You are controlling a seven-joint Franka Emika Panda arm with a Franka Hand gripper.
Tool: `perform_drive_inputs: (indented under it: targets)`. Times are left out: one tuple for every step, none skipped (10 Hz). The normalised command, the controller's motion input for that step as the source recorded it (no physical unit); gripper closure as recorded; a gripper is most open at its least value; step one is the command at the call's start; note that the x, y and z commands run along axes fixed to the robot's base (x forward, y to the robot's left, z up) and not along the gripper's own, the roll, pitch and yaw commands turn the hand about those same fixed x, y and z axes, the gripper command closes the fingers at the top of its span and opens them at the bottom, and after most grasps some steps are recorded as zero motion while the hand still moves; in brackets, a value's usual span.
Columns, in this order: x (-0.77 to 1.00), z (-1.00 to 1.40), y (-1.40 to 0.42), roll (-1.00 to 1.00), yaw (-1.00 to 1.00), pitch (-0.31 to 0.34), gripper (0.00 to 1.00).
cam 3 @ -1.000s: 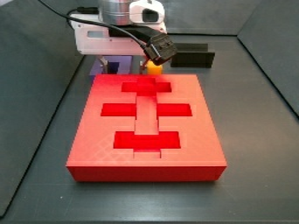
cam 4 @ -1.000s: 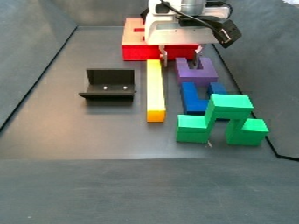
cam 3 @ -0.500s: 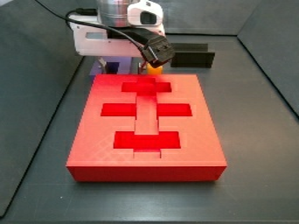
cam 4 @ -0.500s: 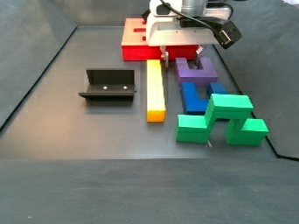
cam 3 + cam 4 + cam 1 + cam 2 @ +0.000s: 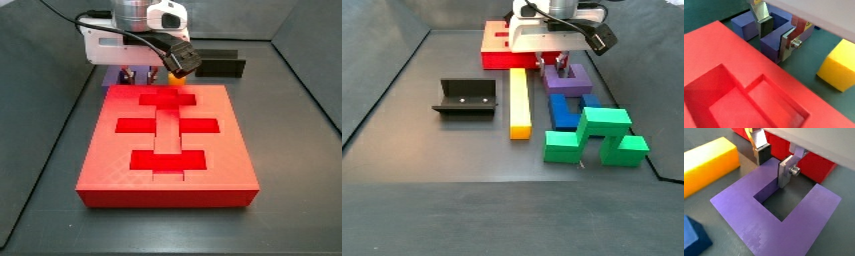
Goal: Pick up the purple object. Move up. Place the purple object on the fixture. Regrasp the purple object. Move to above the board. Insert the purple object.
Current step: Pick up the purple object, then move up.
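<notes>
The purple object (image 5: 784, 223) is a U-shaped block lying flat on the dark floor, just behind the red board (image 5: 107, 160). It also shows in a side view (image 5: 571, 82) and in a wrist view (image 5: 774, 42). My gripper (image 5: 773, 165) is down on it. One finger stands outside the block's wall and the other stands in the U's gap. Both pads press against that wall in both wrist views. The gripper also shows in both side views (image 5: 556, 66) (image 5: 130, 75). The black fixture (image 5: 466, 98) stands apart to the side.
A yellow bar (image 5: 519, 100) lies beside the purple block, close to the gripper (image 5: 707, 165). A dark blue U block (image 5: 567, 108) and a green block (image 5: 596, 135) lie beyond it. The board's edge (image 5: 814, 163) is right next to the fingers.
My gripper has partly closed at the purple block, and its fingers now stand around the block's wall. The block and the other pieces have not moved.
</notes>
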Motion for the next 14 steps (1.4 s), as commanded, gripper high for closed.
perform_drive_inputs:
  targets:
    - [0.00,0.00,0.00,0.00,0.00,0.000,1.00]
    - [0.00,0.00,0.00,0.00,0.00,0.000,1.00]
    - [0.00,0.00,0.00,0.00,0.00,0.000,1.00]
    - [0.00,0.00,0.00,0.00,0.00,0.000,1.00]
    - [0.00,0.00,0.00,0.00,0.00,0.000,1.00]
    - [0.00,0.00,0.00,0.00,0.00,0.000,1.00]
    - [0.00,0.00,0.00,0.00,0.00,0.000,1.00]
    - [0.00,0.00,0.00,0.00,0.00,0.000,1.00]
    - [0.00,0.00,0.00,0.00,0.00,0.000,1.00]
    - [0.00,0.00,0.00,0.00,0.00,0.000,1.00]
    - [0.00,0.00,0.00,0.00,0.00,0.000,1.00]
    - [0.00,0.00,0.00,0.00,0.00,0.000,1.00]
    - [0.00,0.00,0.00,0.00,0.00,0.000,1.00]
    - [0.00,0.83,0.00,0.00,0.00,0.000,1.00]
